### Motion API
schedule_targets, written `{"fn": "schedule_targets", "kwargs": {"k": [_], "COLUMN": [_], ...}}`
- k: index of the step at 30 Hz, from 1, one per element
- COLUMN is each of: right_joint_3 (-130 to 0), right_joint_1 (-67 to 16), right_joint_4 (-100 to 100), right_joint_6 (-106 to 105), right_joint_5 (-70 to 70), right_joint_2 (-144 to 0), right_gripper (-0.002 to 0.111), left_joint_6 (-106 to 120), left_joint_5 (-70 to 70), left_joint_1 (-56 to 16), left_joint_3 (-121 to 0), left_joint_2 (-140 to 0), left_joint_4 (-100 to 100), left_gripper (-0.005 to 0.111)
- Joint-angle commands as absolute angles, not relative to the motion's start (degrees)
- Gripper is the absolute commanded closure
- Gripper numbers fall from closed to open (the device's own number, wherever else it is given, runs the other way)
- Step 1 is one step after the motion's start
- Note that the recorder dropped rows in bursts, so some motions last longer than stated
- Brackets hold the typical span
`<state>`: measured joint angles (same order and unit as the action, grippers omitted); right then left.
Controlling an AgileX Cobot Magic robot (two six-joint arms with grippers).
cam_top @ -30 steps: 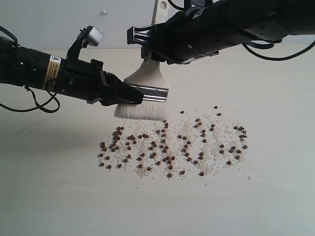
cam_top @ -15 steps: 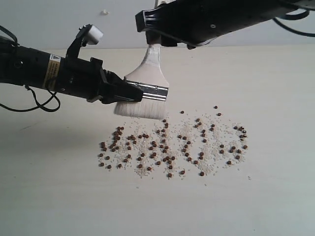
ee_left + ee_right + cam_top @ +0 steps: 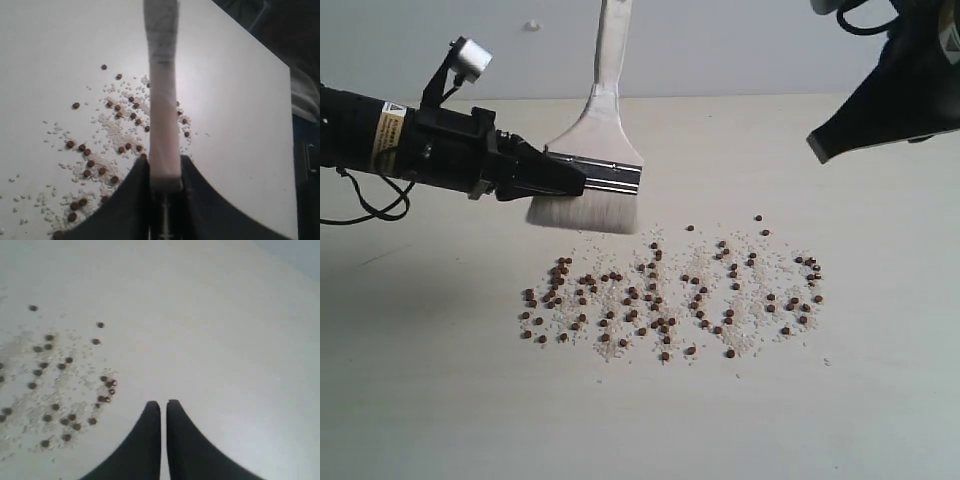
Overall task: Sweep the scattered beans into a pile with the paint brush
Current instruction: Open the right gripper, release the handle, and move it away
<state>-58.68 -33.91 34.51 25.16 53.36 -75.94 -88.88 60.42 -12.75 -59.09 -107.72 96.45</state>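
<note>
Black jaws of my left gripper (image 3: 575, 183): clamped on the metal band of the paint brush (image 3: 592, 125), handle up, bristles down, near the beans (image 3: 662, 328) scattered among pale grit on the table (image 3: 880, 400). Yellowish label (image 3: 388, 135) on my left arm: writing unreadable. My right gripper (image 3: 163, 412): closed, empty, well apart.

One paint brush (image 3: 597, 125), dozens of beans (image 3: 663, 327), one patch of whitish grit (image 3: 745, 338), two black arms (image 3: 420, 152)
</note>
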Motion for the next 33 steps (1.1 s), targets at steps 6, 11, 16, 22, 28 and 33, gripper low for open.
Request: {"fn": "schedule_targets", "kwargs": {"k": [6, 11, 16, 22, 28, 33], "right_joint_3": [-43.3, -38.7, -38.3, -41.8, -47.2, -55.9], "right_joint_1": [-30.5, -18.9, -11.2, -9.9, -8.5, -7.3], "right_joint_4": [51.3, 58.5, 56.2, 62.7, 71.5, 82.1], "right_joint_6": [54.8, 65.7, 57.5, 53.1, 48.3, 59.1], "right_joint_5": [13.8, -16.6, -48.6, -54.4, -70.0, -70.0], "right_joint_2": [-73.5, -76.3, -81.0, -89.0, -98.4, -104.0], "right_gripper": [0.108, 0.108, 0.108, 0.108, 0.108, 0.108], "left_joint_6": [-82.9, -78.3, -75.6, -72.3, -72.6, -71.9], "left_joint_5": [70.0, 70.0, 70.0, 70.0, 70.0, 70.0], "left_joint_1": [-9.4, -6.7, -6.5, -6.5, -6.3, -6.1], "left_joint_3": [-56.3, -52.5, -51.8, -51.8, -51.8, -51.8], "left_joint_2": [-107.7, -107.7, -107.7, -107.7, -107.7, -107.7], "left_joint_4": [98.2, 95.5, 95.1, 93.0, 93.3, 94.4], "left_gripper": [0.107, 0.107, 0.107, 0.107, 0.107, 0.107]}}
